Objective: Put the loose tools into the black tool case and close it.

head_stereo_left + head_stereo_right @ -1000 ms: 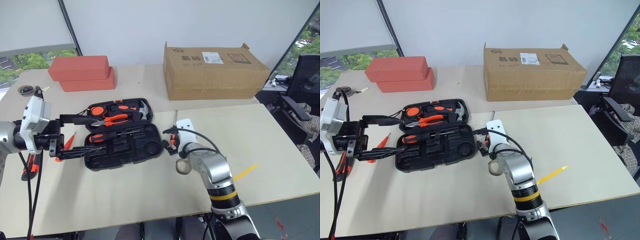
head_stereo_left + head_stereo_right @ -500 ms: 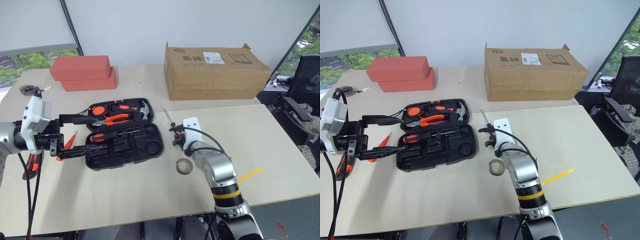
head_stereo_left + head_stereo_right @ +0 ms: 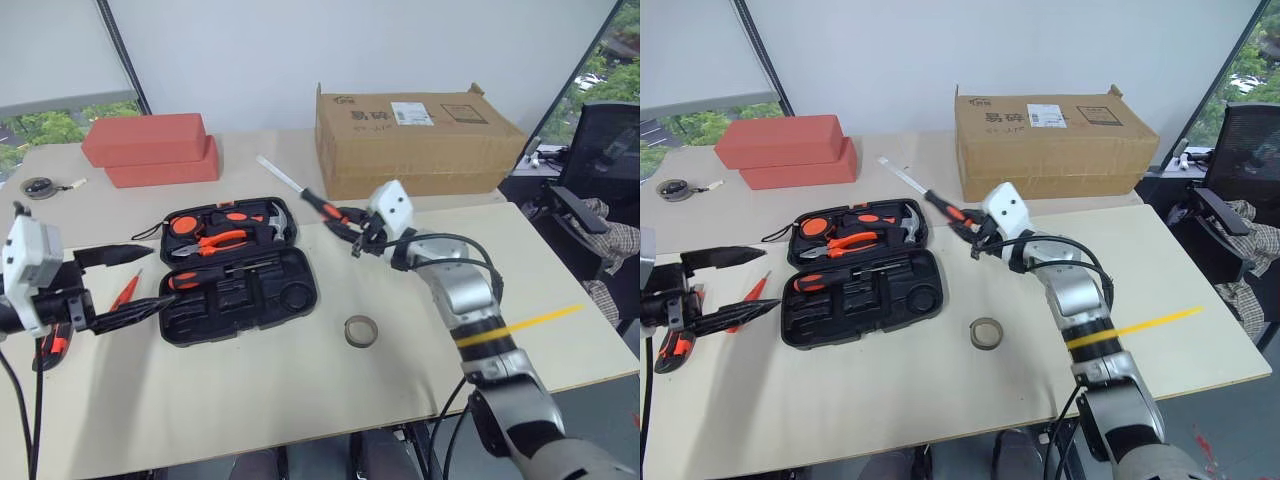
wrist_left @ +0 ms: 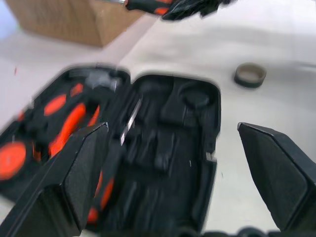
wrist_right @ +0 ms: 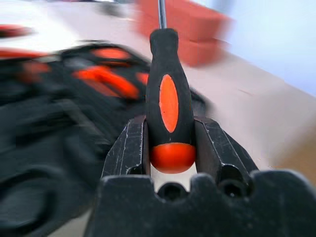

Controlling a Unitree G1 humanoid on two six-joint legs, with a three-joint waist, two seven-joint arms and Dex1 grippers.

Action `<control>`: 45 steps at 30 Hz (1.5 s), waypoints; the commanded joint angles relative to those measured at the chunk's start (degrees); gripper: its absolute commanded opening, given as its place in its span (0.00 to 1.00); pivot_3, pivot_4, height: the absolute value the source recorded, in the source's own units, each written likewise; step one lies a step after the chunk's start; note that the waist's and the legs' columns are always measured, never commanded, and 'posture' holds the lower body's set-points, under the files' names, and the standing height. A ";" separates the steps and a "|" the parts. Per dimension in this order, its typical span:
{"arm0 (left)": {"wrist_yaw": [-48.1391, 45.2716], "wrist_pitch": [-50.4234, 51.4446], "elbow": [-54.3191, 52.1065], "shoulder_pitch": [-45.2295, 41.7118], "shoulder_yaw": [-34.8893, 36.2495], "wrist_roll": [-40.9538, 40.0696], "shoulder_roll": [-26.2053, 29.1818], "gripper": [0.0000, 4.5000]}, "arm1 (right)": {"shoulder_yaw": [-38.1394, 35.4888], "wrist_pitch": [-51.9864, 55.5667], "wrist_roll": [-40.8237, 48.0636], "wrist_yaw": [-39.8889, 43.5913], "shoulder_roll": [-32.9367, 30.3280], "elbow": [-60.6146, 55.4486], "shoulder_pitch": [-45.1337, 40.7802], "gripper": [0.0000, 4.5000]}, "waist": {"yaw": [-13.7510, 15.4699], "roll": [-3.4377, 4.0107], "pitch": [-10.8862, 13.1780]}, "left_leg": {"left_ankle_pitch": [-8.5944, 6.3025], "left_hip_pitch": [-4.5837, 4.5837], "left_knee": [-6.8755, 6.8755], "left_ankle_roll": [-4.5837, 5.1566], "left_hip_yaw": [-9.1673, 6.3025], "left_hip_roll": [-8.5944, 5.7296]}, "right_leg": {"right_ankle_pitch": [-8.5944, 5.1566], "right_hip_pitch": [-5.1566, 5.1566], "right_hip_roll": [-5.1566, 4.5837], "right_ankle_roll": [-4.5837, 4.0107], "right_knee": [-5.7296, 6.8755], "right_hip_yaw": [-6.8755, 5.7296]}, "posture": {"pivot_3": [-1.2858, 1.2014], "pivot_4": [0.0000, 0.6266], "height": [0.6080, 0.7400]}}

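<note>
Jaws of the right gripper point(image 3: 357, 243) are clamping a screwdriver point(image 3: 322, 207) above the tabletop point(image 3: 300, 390), beside the open black tool case point(image 3: 238, 270). Left gripper point(image 3: 118, 284) is hanging wide and empty. Loose tools point(image 3: 124, 292) are awaiting packing; closing remains.

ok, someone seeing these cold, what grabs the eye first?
The right gripper, raised above the table and shut on a black-and-orange screwdriver, its steel shaft pointing toward the red bricks. Below and to its left the black tool case lies open, orange-handled tools in its far half. The left gripper hangs open just off the case's left end, and a small tape ring lies on the table near the case's right end.
</note>
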 commanded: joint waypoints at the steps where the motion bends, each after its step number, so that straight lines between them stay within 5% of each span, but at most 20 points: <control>1: 0.87 -0.33 -1.18 1.54 4.08 -0.24 -0.70 1.00 | 3.13 -12.97 -2.72 11.03 0.85 14.37 -8.20 0.20 | 0.12 0.02 0.03 | 0.00 0.01 0.00 0.00 0.01 0.01 | 0.01 0.00 0.00 -0.01 0.00 0.01 | 0.52 0.24 0.80; 8: 2.45 0.54 -3.40 4.32 7.18 -1.12 -2.40 1.00 | 7.10 -26.50 -11.75 12.50 5.00 36.58 -18.58 0.20 | 0.29 0.03 0.06 | 0.03 0.00 0.00 -0.07 0.00 0.01 | 0.13 -0.01 -0.01 -0.24 0.03 -0.02 | 0.52 0.24 0.80; 17: 3.20 0.51 -3.69 5.08 8.03 -1.56 -2.56 1.00 | 7.17 -30.43 -17.40 8.17 7.50 42.75 -21.76 0.20 | 0.15 0.05 0.08 | 0.17 -0.03 -0.03 -0.32 0.07 0.03 | 0.13 -0.09 -0.01 -0.28 0.11 -0.03 | 0.52 0.24 0.80; 18: 3.27 0.45 -3.54 4.82 7.74 -1.55 -2.50 1.00 | 7.05 -30.64 -17.70 7.52 7.60 42.96 -21.89 0.43 | 0.14 0.05 0.08 | 0.16 -0.01 -0.03 -0.31 0.06 0.03 | 0.13 -0.08 -0.01 -0.28 0.13 -0.03 | 0.52 0.24 0.80; 26: 2.89 0.05 -2.13 3.04 6.25 -1.34 -2.00 1.00 | 5.72 -32.45 -18.06 5.39 7.47 43.41 -22.58 0.98 | 0.11 0.05 0.08 | 0.18 0.10 -0.03 -0.33 0.07 0.04 | 0.11 -0.08 -0.01 -0.33 0.32 -0.01 | 0.52 0.24 0.80; 36: 1.84 -0.69 0.08 1.47 4.86 -0.69 -1.56 1.00 | -3.71 -22.98 -9.32 7.03 11.31 41.70 -23.68 0.98 | 0.01 0.04 0.07 | 0.20 0.25 -0.03 -0.36 0.08 0.08 | 0.03 -0.07 0.00 -0.44 0.62 -0.01 | 0.52 0.24 0.80; 45: 1.11 -0.91 1.46 -0.13 3.68 -0.48 -0.67 1.00 | -1.12 -17.33 -16.67 -12.91 15.61 43.07 -23.62 0.36 | 0.15 0.05 0.09 | 0.20 0.31 -0.03 -0.39 0.02 0.10 | 0.01 -0.07 0.00 -0.49 0.67 0.00 | 0.52 0.24 0.80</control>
